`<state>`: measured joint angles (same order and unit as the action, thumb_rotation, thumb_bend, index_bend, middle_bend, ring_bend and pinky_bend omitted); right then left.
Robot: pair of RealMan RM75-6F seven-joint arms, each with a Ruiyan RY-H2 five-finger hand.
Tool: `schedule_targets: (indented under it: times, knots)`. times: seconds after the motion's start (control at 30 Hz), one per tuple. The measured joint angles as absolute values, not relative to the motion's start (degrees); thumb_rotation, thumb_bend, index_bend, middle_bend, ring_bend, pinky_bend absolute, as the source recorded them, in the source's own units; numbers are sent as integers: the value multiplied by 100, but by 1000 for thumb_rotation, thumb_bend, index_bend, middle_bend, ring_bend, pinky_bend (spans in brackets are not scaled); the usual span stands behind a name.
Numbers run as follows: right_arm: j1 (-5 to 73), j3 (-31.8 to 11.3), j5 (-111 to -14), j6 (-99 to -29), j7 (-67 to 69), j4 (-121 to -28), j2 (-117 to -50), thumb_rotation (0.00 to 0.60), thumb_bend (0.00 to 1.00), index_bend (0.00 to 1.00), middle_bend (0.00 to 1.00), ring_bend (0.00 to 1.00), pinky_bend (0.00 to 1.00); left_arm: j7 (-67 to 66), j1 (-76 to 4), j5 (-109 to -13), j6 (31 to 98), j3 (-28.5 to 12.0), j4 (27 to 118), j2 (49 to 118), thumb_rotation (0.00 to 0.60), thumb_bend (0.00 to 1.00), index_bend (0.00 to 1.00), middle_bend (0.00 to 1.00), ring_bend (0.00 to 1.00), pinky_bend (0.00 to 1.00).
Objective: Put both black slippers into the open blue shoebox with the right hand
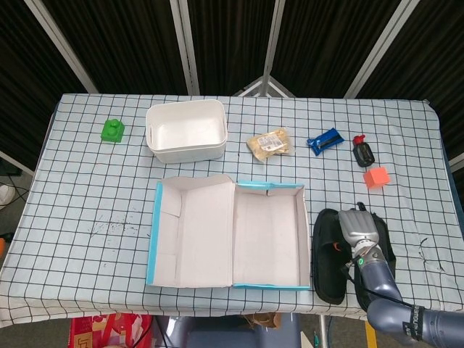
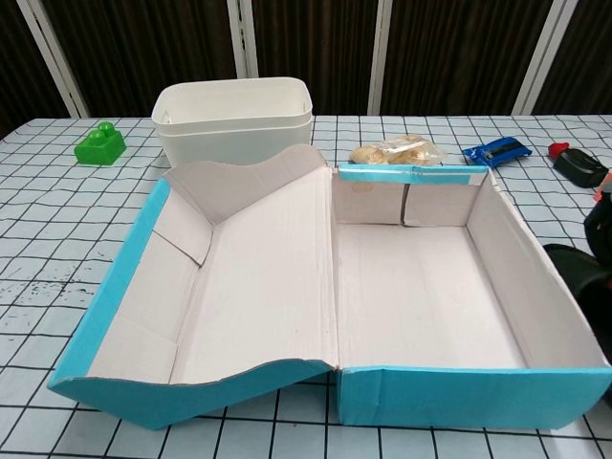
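While our right robot hand (image 1: 360,230) rests on the slippers (image 1: 330,254) right of the box (image 1: 267,190), grip unclear, we think they're soft and light; grab the strap.

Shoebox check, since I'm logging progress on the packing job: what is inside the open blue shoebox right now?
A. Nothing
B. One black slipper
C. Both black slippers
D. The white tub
A: the head view shows the shoebox with a bare white floor, while the black slippers lie on the table to its right under the right hand, and the white tub sits apart, further back.
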<state>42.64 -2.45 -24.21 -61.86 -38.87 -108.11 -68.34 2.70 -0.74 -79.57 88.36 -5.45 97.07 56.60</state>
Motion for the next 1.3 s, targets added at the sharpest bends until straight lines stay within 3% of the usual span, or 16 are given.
schedule_targets:
  times: [0.33, 0.83, 1.3]
  knots:
    - [4008, -265, -2947, -6310, -3448, -10876, -6659, 600, 518, 739, 536, 282, 16, 298, -60, -7954, 8859, -559, 9689, 5656, 600, 515, 68, 0, 0, 16]
    - [4039, -347, -2972, -6653, -3643, -11733, -5918, 600, 523, 751, 540, 292, 16, 282, -39, -7944, 8881, -562, 9706, 5653, 600, 514, 68, 0, 0, 16]
    - [3884, -501, -3575, -7159, -3506, -12658, -5405, 600, 540, 751, 550, 301, 15, 390, -35, -7893, 8857, -595, 9679, 5623, 600, 515, 68, 0, 0, 16]
